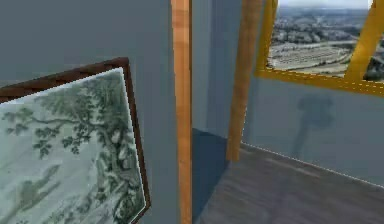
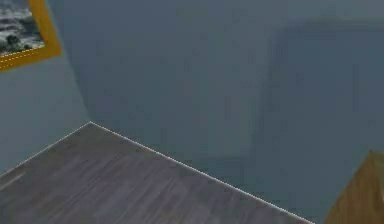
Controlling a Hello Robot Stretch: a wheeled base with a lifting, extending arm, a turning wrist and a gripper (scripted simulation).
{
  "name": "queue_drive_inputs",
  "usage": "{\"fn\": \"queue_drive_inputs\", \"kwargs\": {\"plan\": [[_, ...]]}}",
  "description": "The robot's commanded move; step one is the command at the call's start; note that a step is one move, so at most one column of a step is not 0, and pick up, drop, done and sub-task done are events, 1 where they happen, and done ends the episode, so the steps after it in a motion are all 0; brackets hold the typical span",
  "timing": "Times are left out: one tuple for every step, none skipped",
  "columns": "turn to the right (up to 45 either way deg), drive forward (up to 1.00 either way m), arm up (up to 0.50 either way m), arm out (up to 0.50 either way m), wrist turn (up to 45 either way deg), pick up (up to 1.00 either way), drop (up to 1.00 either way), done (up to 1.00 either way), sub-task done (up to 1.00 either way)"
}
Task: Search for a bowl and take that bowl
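item: search step; bowl not yet found. where the bowl lies cannot be told, and the claw's state cannot be told either.

forward view: framed picture (image 1: 70,150) of trees, close at the left on a blue-grey wall (image 1: 90,35). wooden post (image 1: 181,100) just beside it. second post (image 1: 243,75) farther in, with a narrow gap between the two. dark plank floor (image 1: 290,190) beyond. yellow-framed window (image 1: 320,40) at the upper right, looking over a town.

arm side view: the wall meets the floor at a room corner. wooden edge (image 2: 360,195) at the bottom right, kind unclear.

handling note (judgement): the base sits close to the wall and the posts. turn toward the floor's open stretch below the window and get past the near post before driving. then scan slowly for a bench or shelf that could carry a bowl. no reaching until a bowl is confirmed.
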Motion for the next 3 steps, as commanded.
{"fn": "queue_drive_inputs", "kwargs": {"plan": [[-45.0, 0.0, 0.0, 0.0, 0.0, 0.0, 0.0, 0.0, 0.0], [-45.0, 0.0, 0.0, 0.0, 0.0, 0.0, 0.0, 0.0, 0.0], [-45.0, 0.0, 0.0, 0.0, 0.0, 0.0, 0.0, 0.0, 0.0]]}}
